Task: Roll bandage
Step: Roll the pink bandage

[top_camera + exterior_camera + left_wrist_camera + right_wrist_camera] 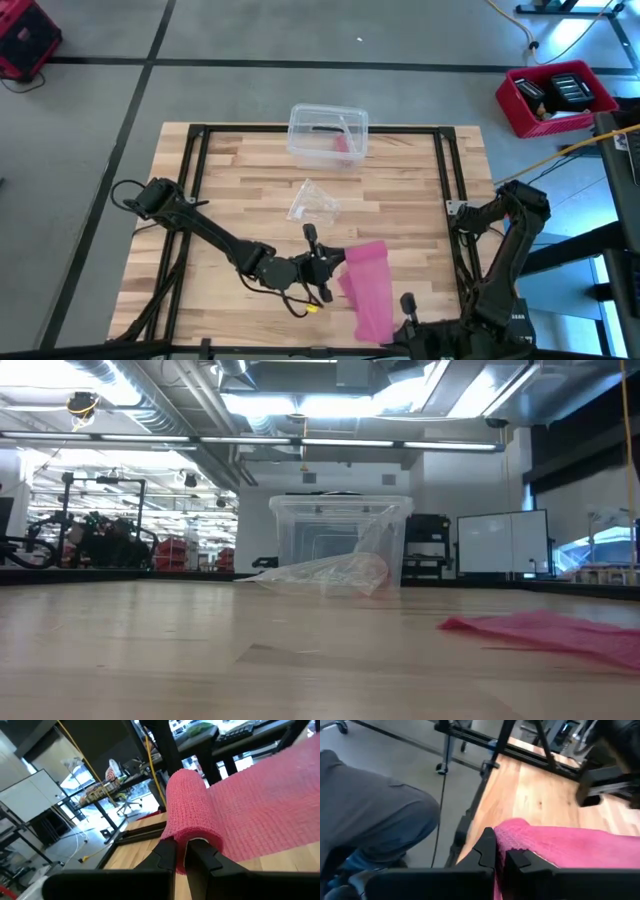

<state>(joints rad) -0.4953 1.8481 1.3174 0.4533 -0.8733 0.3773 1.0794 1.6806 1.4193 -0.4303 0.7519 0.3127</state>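
- Looking straight down from the high view, the bandage (pixel 366 287) is seen as a pink strip held above the wooden table (pixel 250 190), well apart from the clear plastic box (pixel 328 132) at the far edge, with the clear wrapper (pixel 313 201) lying between the two. The left gripper (pixel 333 262) is set against the strip's far end; the right gripper (pixel 407 303) is placed at its near end.
- In the low view, part of the bandage (pixel 560 632) is shown flat on the table, nearer the camera than the box (pixel 338 535) and the crumpled wrapper (pixel 325 573) in front of it.
- In the left wrist view, the left gripper (pixel 182 855) is clenched on the rolled-up end of the bandage (pixel 240 810).
- In the right wrist view, the right gripper (pixel 501 854) is pinched onto the bandage's (pixel 570 847) edge; a person's grey-clad leg (pixel 370 825) is visible beside the table.
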